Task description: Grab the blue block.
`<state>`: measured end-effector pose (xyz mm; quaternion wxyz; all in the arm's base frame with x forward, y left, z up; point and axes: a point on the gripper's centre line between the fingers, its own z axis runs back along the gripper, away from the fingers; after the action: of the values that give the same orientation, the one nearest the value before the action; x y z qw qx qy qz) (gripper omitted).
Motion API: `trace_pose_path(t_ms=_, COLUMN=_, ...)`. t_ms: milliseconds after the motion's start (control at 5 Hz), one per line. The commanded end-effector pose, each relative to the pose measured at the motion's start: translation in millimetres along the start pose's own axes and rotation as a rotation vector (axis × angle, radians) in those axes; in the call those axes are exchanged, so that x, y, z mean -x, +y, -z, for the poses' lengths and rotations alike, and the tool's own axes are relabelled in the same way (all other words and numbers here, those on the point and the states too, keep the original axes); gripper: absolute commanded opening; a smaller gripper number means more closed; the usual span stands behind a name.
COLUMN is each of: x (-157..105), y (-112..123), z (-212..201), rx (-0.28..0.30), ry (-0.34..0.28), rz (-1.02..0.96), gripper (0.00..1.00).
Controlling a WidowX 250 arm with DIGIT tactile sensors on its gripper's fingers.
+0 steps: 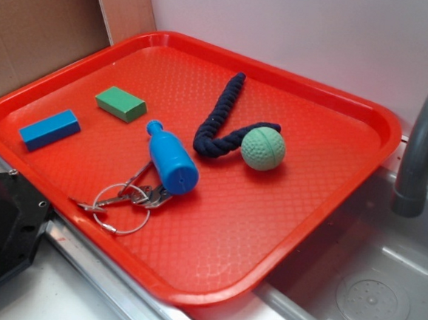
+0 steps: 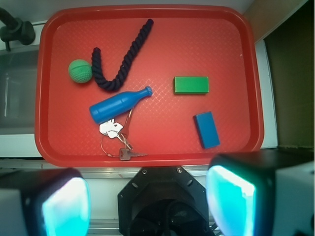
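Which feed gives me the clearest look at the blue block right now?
The wrist view: it looks straight down on the blue block, showing its whole top outline and its angle. The exterior view shows the blue block obliquely, near the tray's left rim.

Black-housed fingers [image 2: 230,204] with glowing cyan pads
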<state>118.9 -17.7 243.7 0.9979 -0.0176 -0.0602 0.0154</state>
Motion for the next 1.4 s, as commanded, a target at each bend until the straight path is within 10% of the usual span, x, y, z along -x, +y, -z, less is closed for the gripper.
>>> trace_pose_path(t_ms=0, x=0.0, y=0.0, z=0.0, rx=0.000, ry=0.000, rz=0.000, gripper=1.00)
trace_pose_path(t_ms=200, x=7.2, y=39.8, z=48.0, rx=0.096, ry=0.005, rz=0.038, gripper=1.00)
trace_pose_path(t_ms=600, x=20.2, y=101.8, z=122.6, rx=0.103, ry=-0.024, rz=0.125, gripper=1.00)
trace_pose_path(t_ms=1200, x=-0.6, y=117.7, z=224.0, rx=0.059, ry=0.120, rz=0.155, gripper=1.00)
